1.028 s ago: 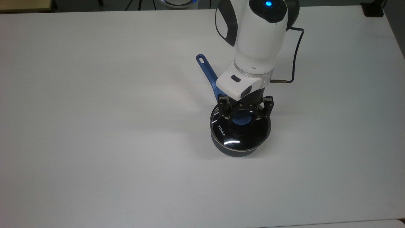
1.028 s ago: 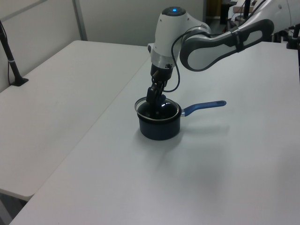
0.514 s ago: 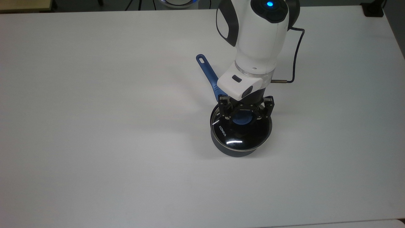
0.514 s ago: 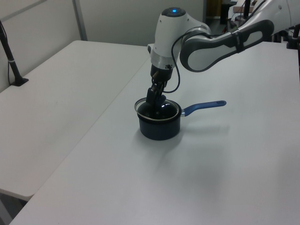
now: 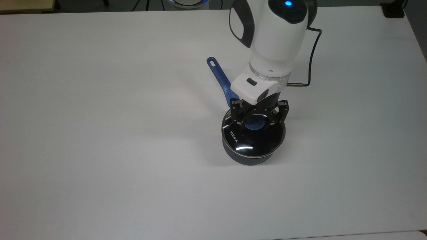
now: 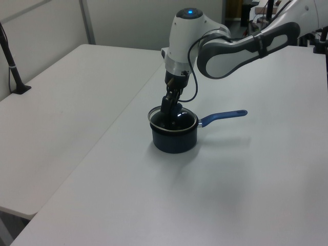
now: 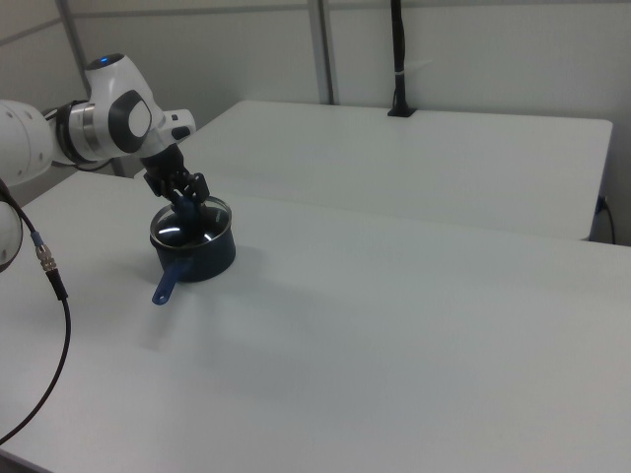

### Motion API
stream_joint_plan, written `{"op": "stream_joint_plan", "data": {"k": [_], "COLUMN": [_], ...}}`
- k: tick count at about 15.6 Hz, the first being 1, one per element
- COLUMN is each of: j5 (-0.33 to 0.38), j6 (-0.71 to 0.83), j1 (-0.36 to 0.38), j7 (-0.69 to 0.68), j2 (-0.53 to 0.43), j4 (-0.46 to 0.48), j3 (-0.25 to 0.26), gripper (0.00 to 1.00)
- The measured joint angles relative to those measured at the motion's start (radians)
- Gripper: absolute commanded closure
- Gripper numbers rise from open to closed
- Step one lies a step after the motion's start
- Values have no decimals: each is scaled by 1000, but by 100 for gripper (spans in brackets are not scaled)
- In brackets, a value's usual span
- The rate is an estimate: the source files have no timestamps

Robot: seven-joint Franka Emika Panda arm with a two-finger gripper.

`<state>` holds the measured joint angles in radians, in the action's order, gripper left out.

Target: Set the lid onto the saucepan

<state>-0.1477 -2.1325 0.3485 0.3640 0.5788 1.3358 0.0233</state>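
Lettering: small white "KONKA" is showing in the top view.
Carrier: it is sitting on the glass of the lid (image 5: 253, 136), near the rim on the top view's left side, running slantwise.
Other readable text: nothing else is reading as a word, number or sign.

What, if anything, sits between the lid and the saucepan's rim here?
Nothing visible does. The lid lies directly over the saucepan, its blue knob between the jaws of the gripper; whether the lid has fully seated cannot be told.
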Motion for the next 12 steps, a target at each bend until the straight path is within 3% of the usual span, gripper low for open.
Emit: {"op": "stream_joint_plan", "data": {"k": [2, 8, 12], "j5": [-15, -21, -21], "j6": [9, 18, 147], "j1": [9, 11, 4], "j7": [0, 2, 4], "j2": [0, -5, -61], "j4": [0, -2, -8], "j3": [0, 0, 7], "gripper": [0, 0, 0]}}
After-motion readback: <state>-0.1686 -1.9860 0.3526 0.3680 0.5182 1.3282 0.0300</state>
